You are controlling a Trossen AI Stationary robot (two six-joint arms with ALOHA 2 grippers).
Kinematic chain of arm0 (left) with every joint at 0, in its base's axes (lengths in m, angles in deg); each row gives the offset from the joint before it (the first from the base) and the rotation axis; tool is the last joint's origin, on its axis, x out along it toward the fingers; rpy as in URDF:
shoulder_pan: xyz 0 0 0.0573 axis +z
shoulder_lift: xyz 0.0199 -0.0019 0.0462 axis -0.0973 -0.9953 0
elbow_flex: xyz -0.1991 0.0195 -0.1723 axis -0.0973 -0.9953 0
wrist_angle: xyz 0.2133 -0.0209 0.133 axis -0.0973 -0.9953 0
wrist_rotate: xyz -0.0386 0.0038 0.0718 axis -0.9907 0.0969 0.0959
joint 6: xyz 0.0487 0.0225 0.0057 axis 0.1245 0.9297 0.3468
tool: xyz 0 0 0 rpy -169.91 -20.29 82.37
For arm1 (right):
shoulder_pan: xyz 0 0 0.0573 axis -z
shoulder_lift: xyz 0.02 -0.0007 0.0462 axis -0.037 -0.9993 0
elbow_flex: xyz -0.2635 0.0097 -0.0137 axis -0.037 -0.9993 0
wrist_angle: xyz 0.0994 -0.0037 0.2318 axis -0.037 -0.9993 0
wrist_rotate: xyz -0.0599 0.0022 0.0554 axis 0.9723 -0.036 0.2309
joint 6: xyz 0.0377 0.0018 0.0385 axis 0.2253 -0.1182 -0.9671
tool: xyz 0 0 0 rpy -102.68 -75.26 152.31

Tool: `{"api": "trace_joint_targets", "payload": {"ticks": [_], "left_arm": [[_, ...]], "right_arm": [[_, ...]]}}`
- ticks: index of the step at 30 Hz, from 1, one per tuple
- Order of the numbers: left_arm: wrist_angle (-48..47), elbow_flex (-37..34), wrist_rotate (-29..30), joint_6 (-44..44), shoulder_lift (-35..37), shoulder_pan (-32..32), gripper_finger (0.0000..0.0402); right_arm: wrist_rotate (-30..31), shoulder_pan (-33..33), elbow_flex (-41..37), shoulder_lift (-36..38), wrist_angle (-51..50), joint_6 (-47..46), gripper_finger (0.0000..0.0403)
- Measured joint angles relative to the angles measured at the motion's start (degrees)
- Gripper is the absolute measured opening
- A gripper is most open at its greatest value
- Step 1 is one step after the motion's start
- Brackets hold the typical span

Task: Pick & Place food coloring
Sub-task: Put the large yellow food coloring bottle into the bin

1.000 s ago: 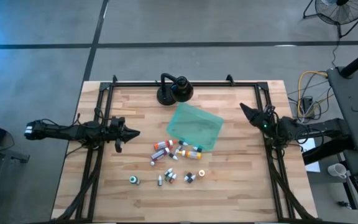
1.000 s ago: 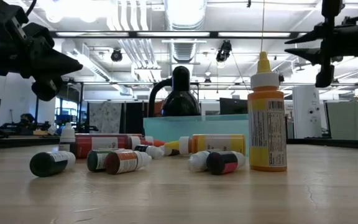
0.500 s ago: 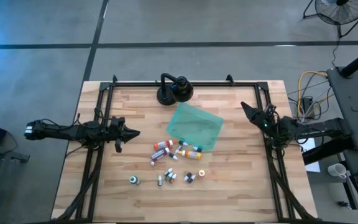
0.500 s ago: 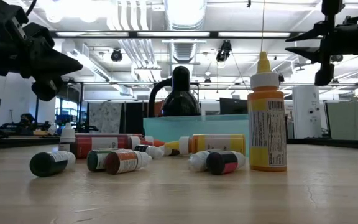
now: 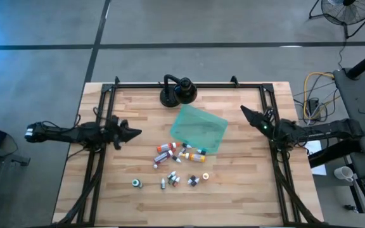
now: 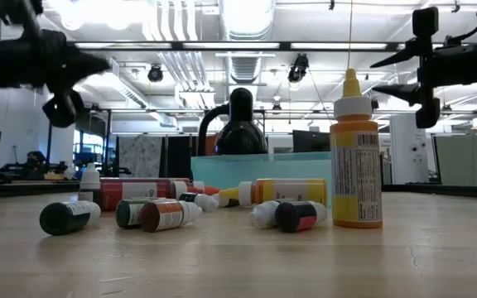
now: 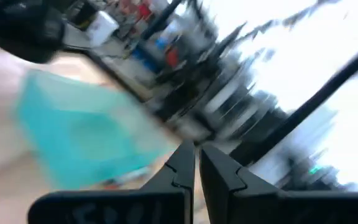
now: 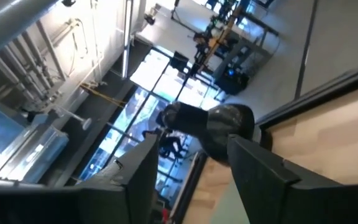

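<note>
Right pincer (image 8: 188, 165) half open, left pincer (image 7: 196, 163) closed empty — upright orange bottle (image 6: 355, 157) only from table height.

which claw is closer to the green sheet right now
Right. The right claw hangs open just off the green sheet on its right side. The left claw, shut, is farther off, across bare wood on the sheet's left.

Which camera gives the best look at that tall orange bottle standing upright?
The low view: the orange bottle stands close, with its label and pointed tip plain. The high view shows only a tiny speck from above. Neither wrist view shows it.
</note>
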Motion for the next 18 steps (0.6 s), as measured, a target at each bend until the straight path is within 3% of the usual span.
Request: {"api": "trace_joint_targets", "payload": {"ticks": [5,12,18], "left_arm": [[8.85,0.0,0.1,-16.66,0.02,0.0,0.0],[10.22,0.0,9.2,-15.59,0.0,0.04,0.0],[8.37,0.0,12.06,-13.46,-0.02,0.02,0.0]], "right_arm": [[-2.39,0.0,2.5,-3.77,-0.77,-0.29,0.0191],[-3.26,0.04,14.33,-11.37,-17.13,7.0,0.0192],[-9.88,0.01,27.11,-16.82,-42.44,2.57,0.0192]]}}
